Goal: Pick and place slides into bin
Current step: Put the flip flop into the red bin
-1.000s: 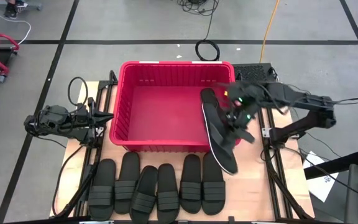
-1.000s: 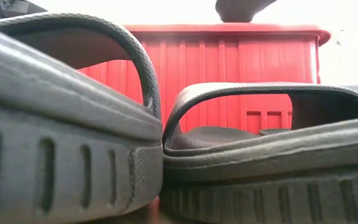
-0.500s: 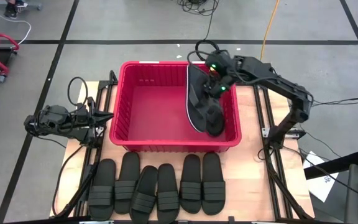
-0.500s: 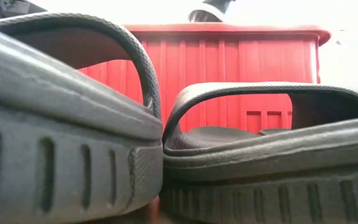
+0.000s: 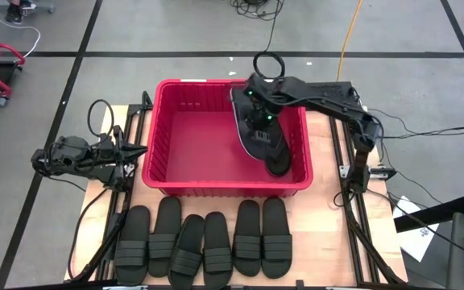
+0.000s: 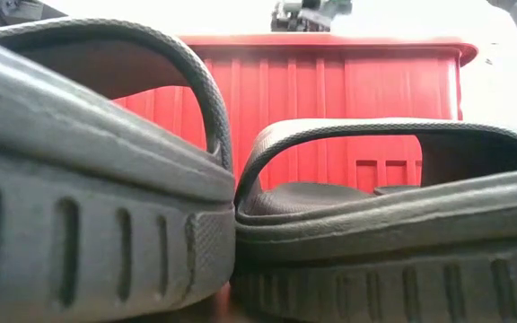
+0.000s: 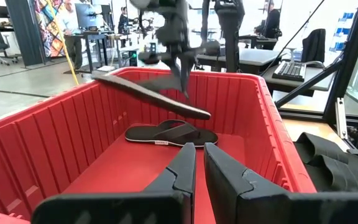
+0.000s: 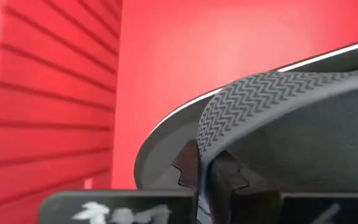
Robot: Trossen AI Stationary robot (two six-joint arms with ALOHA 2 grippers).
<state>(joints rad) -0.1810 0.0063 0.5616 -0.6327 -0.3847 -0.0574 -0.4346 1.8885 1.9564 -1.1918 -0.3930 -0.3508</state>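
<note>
My right gripper [image 5: 258, 113] is over the red bin [image 5: 161, 137], shut on a black thong slide [image 5: 244, 109]. In the left wrist view that slide [image 7: 148, 90] hangs tilted in the air above the bin floor. A second thong slide [image 7: 169, 134] lies flat on the bin floor by the right wall. Several band-strap slides [image 5: 204, 242] lie in a row on the table in front of the bin. My left gripper [image 5: 131, 151] waits at the bin's left wall, shut and empty. My right gripper pinches the slide's thin chevron-patterned thong strap [image 8: 205, 146] between its two fingers. The fingers come from above, pointing down. The slide hangs below them, lifted clear over the bin, its far end high and its near end low.
The low view is filled by two of the band-strap slides [image 6: 88, 179] [image 6: 393, 224], with the bin's near wall [image 6: 330, 81] behind them. Metal frames [image 5: 353, 217] run along both sides of the table. People and desks show in the room beyond.
My right gripper has carried the thong slide from over the bin's near right corner toward the far edge and a little left, to above the bin's inside. The slide has stayed in the hold, lifted clear, and has turned somewhat.
</note>
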